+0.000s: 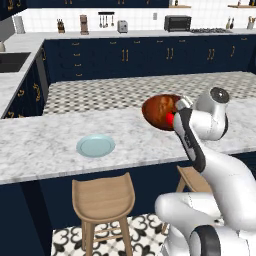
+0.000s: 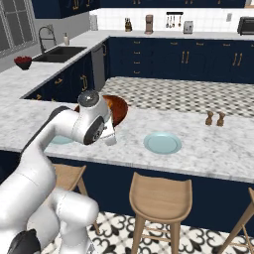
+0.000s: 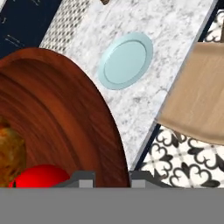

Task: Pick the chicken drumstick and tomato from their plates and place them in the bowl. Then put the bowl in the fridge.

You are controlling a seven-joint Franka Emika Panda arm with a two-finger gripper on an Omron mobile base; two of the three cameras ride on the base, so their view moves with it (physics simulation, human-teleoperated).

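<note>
While the bent arm reaches forward, tool grips bowl rim

The round dark reddish-brown wooden bowl sits tilted above the grey-veined marble counter, with the small red tomato and golden-brown chicken drumstick inside it. A round pale-blue plate lies on the counter left of the bowl, and a tan wooden stool stands before the counter.
</note>
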